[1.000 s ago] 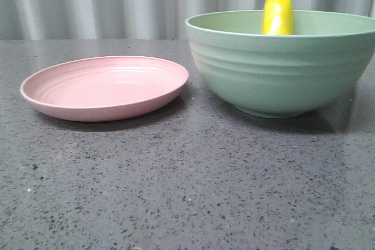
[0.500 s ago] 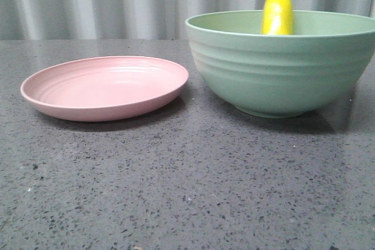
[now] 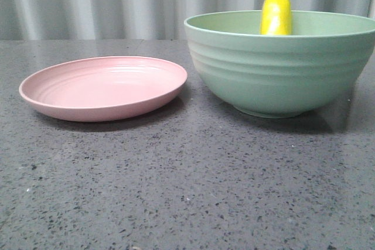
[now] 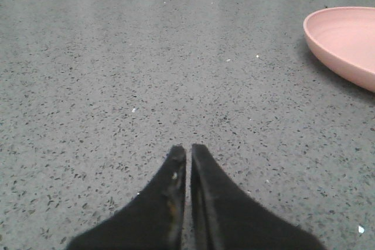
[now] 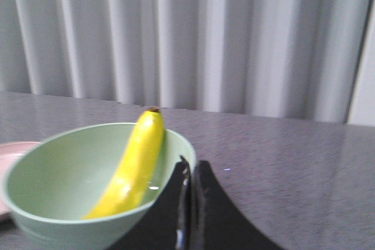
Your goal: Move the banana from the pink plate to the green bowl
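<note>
The yellow banana (image 3: pixel 276 13) leans inside the green bowl (image 3: pixel 281 74) at the right, its dark tip above the rim. It also shows in the right wrist view (image 5: pixel 132 168), resting against the wall of the bowl (image 5: pixel 53 174). The pink plate (image 3: pixel 102 89) sits empty at the left, and its edge shows in the left wrist view (image 4: pixel 345 45). My left gripper (image 4: pixel 188 150) is shut and empty, low over bare table, apart from the plate. My right gripper (image 5: pixel 192 165) is shut and empty beside the bowl's rim. Neither gripper shows in the front view.
The dark speckled tabletop (image 3: pixel 187 185) spreads in front of the plate and bowl. A pleated grey curtain (image 3: pixel 117 1) hangs behind the table.
The plate and bowl sit a few pixels further left in the front view. The banana stays in the bowl.
</note>
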Motion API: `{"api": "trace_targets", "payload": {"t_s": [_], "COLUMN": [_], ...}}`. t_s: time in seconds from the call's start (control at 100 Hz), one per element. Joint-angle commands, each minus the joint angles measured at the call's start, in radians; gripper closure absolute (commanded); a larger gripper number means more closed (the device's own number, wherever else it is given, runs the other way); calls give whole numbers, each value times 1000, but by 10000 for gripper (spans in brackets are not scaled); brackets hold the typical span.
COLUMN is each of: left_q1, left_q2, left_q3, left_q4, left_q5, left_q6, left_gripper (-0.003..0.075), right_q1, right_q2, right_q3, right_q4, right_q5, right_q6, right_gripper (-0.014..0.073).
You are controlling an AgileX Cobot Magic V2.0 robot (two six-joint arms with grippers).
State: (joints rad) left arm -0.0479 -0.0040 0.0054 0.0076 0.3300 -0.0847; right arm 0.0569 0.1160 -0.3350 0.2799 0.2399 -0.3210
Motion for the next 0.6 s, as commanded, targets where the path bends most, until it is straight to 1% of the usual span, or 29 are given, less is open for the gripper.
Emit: {"api": "trace_targets", "payload": {"t_s": [0.0, 0.07, 0.13, 0.18, 0.24, 0.28, 0.39, 0.59], "left_q1": [2, 2, 2, 2, 2, 2, 2, 2], "left_q2": [-28, -28, -28, -28, -28, -28, -28, -28], "left_q3": [8, 8, 8, 8, 8, 8, 8, 8], "left_q4": [-8, -8, -8, -8, -8, -8, -8, -8], "left_q5": [-55, -55, -55, -55, -55, -55, -55, -55], "left_q6": [-9, -9, -9, -9, -9, -9, -9, -9], "left_gripper": [741, 741, 741, 741, 741, 741, 741, 741], "right_q1": [-3, -6, -12, -26, -46, -62, -93, -128], "right_q2": [9, 9, 9, 9, 9, -1, -46, -129], "right_q3": [24, 94, 165, 219, 275, 307, 372, 369], "right_q4": [-109, -135, -161, -220, -280, -298, -299, -303], "right_q5": [-157, -263, -346, -418, -474, -486, -487, -203], "right_q6": [-2, 66, 173, 278, 399, 434, 483, 489], "right_gripper": [661, 661, 661, 661, 661, 661, 661, 661]}}
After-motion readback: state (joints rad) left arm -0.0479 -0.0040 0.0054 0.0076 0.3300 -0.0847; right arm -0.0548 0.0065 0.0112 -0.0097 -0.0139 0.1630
